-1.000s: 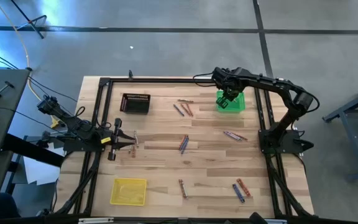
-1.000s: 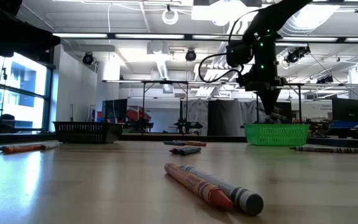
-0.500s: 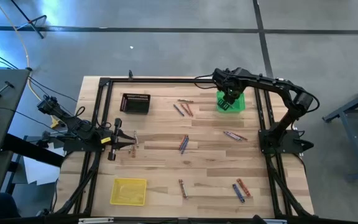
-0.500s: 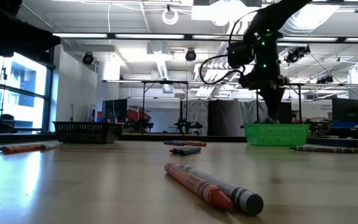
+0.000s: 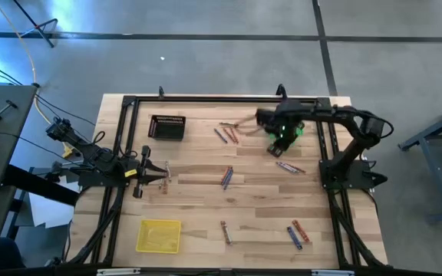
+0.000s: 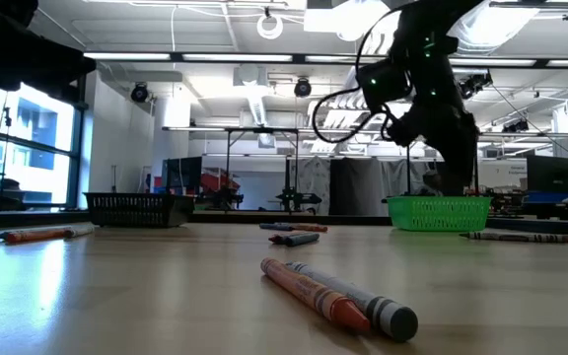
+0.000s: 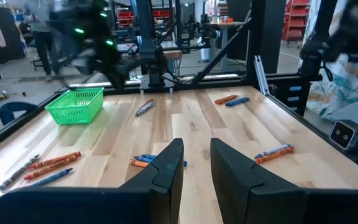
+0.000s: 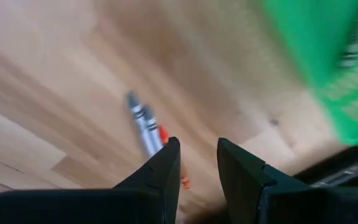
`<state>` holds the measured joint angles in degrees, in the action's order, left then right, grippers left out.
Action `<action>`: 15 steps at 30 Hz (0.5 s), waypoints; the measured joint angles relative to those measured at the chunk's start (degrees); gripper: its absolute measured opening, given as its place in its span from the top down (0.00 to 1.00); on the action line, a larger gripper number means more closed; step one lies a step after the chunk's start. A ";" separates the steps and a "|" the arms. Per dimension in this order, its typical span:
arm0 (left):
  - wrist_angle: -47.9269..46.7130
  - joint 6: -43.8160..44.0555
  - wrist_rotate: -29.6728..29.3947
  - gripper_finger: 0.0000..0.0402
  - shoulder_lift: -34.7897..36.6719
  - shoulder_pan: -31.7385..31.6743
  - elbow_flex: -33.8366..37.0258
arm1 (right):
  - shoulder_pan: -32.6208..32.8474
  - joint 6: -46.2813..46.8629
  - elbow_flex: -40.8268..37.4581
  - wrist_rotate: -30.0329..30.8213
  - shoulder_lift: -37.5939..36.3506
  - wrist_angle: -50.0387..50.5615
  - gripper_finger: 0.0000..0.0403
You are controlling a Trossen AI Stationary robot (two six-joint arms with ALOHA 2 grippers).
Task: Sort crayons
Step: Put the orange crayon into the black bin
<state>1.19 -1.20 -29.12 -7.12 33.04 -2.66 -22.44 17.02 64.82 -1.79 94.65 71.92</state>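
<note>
Crayons lie flat on the wooden table in small groups: four at the far middle, three at the right, a pair in the centre, and others near the front. My right gripper is open and empty. It hovers just near-left of the green basket, above the right group, which shows as two grey crayons and an orange one in the right wrist view. My left gripper is open and empty, raised high at the table's left, beside a crayon.
A black basket stands at the far left and a yellow tray at the near left. The green basket holds a crayon. A black frame runs round the table's far edge and sides. Two crayons lie close before the low camera.
My right gripper has left its place over the green basket. It has gone toward the table's near edge, a little left and down, and now hangs above the three crayons at the right. One crayon has gone into the green basket; the other crayons and the baskets have not moved.
</note>
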 joint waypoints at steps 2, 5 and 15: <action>-0.04 0.69 -0.02 0.83 -0.02 -0.02 0.00 | 3.04 1.19 -3.06 -0.03 0.02 -1.82 0.76; -0.04 0.78 0.00 0.83 -0.02 -0.02 0.00 | 6.78 3.50 -7.97 0.01 0.02 -4.67 0.76; -0.05 0.63 -0.01 0.83 -0.02 -0.01 0.00 | 11.96 6.98 -15.06 -0.05 0.07 -10.60 0.76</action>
<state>1.13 -0.58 -29.14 -7.14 33.03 -2.66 -10.48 24.00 49.76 -1.84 94.72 61.32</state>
